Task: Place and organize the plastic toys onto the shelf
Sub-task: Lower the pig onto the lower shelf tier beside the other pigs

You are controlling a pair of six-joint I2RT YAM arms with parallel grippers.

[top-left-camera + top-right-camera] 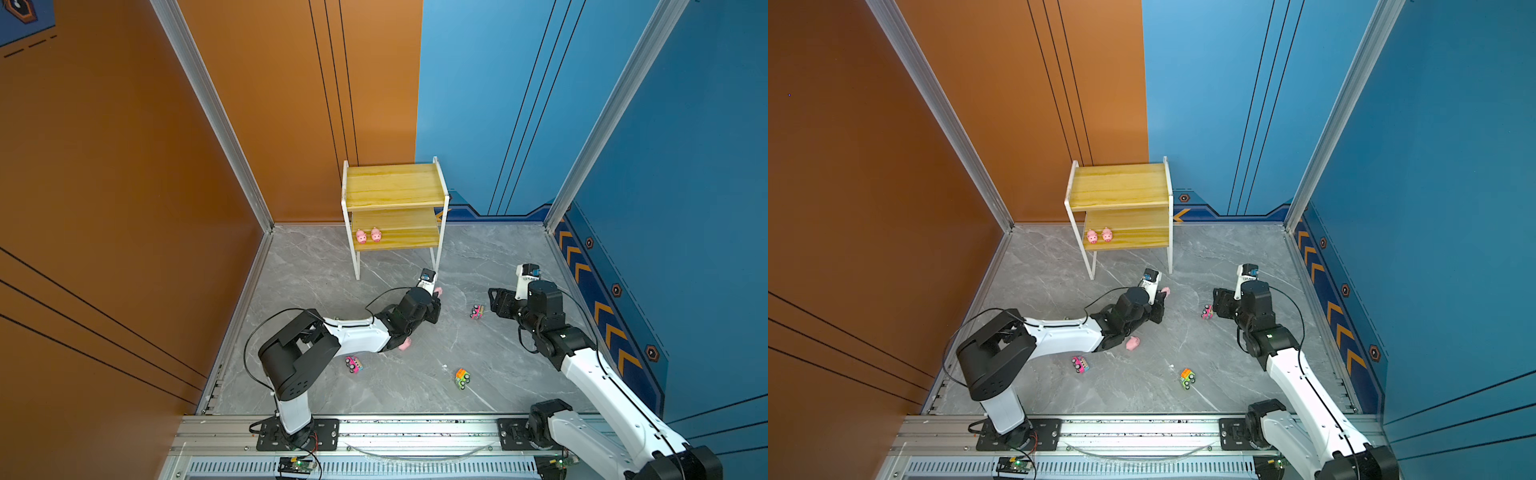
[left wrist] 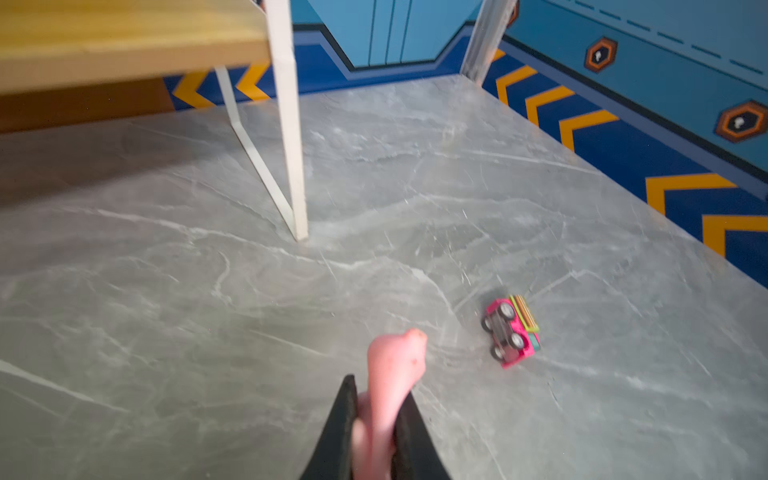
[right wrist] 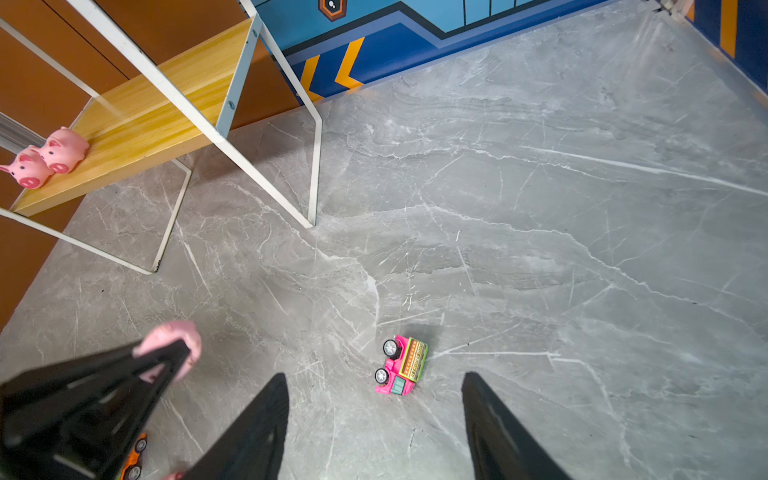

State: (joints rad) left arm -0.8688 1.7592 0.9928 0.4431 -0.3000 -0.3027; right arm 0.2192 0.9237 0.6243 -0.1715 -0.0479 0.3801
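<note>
My left gripper (image 2: 378, 390) is shut on a pink pig (image 2: 397, 365) above the floor, in front of the shelf (image 1: 395, 187). In a top view the pig (image 1: 1165, 290) peeks past that gripper (image 1: 434, 296). Two pigs (image 1: 361, 236) (image 1: 376, 235) stand on the lower board's left end. Another pig (image 1: 405, 343) lies under the left arm. My right gripper (image 3: 374, 376) is open, with a pink vehicle (image 3: 401, 365) on its side on the floor just ahead of its tips. A second pink vehicle (image 1: 354, 364) and a green-orange one (image 1: 462, 379) lie nearer the front rail.
The shelf's white front leg (image 2: 291, 145) stands close ahead of the left gripper. An orange vehicle (image 3: 135, 457) shows partly beneath the left gripper. Orange and blue walls enclose the grey marble floor (image 1: 519, 374); the arms' rail (image 1: 415, 428) runs along the front.
</note>
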